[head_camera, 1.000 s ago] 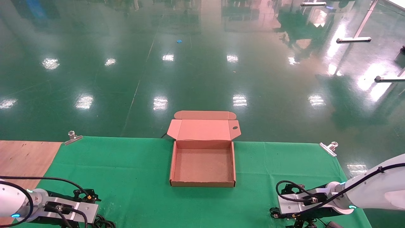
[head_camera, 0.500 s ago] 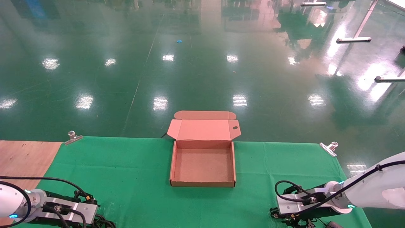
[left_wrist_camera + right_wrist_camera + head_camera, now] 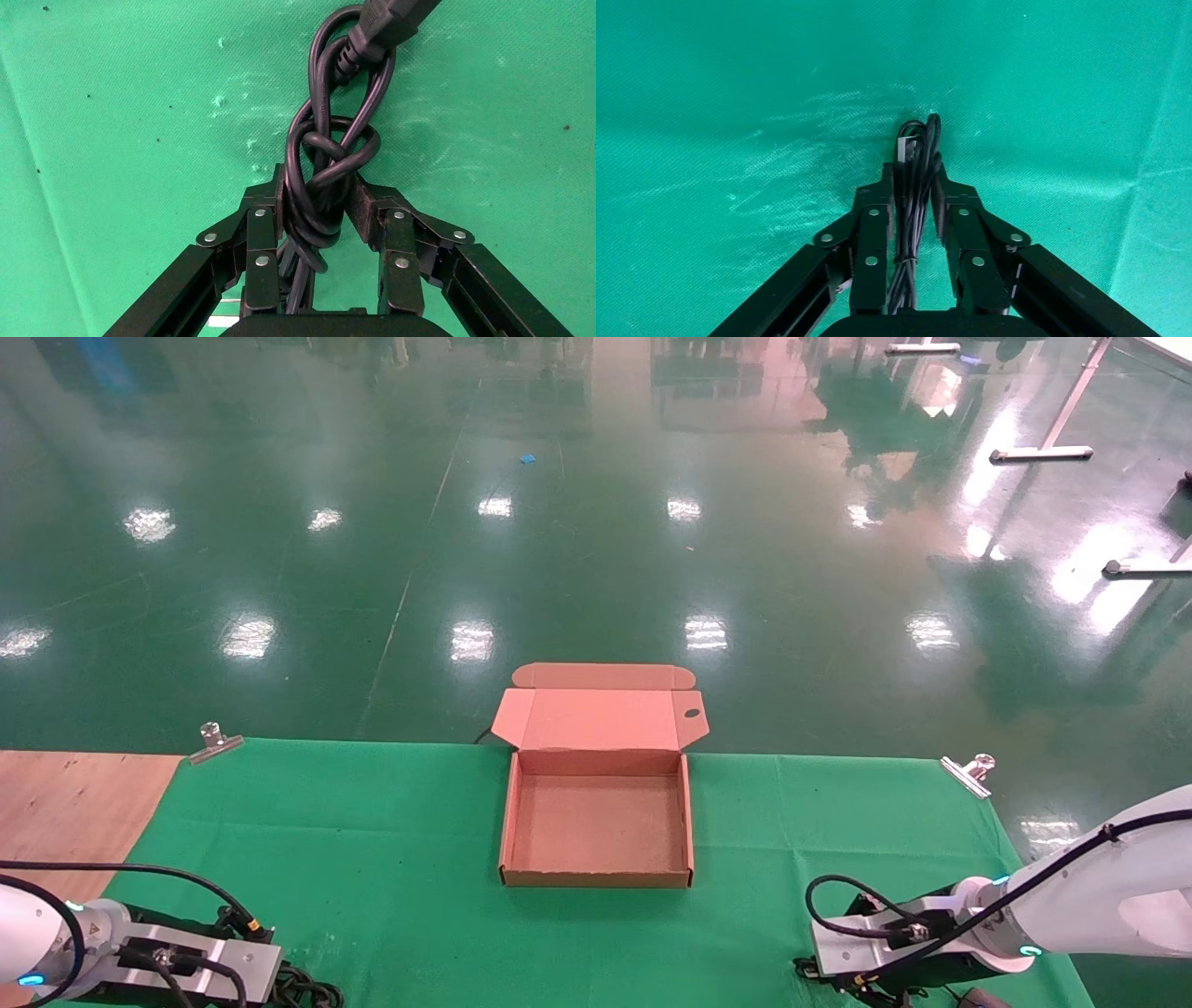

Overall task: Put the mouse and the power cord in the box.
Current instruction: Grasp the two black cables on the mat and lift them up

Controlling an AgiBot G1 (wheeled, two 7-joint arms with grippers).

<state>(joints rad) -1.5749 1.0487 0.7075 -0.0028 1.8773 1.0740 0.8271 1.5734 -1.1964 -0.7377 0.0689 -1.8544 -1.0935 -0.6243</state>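
At about seven o'clock in the head view, the left gripper (image 3: 316,210) sits low over the green cloth-covered table (image 3: 372,822). Its wrist view shows the fingers (image 3: 261,232) pinching the power cord (image 3: 325,165), a thin black cable knotted into a loose bundle with a chunky black plug at its far end. The cord's long axis runs straight out from between the fingers, along the gripper's own line, and lies on the cloth. At the centre, toward twelve o'clock from both arms, stands the shallow brown cardboard mailer box (image 3: 597,877), lid hinged back, its tray bare. The cord would have to travel toward one or two o'clock from the left gripper to reach it. At about five o'clock the right gripper (image 3: 912,200) is also down at the cloth; its wrist view shows its fingers (image 3: 871,232) closed on a thin black bundled cable (image 3: 916,175), probably the mouse's lead. The small black oval mouse itself can be partly made out. The right arm seems nearer the box than the left.
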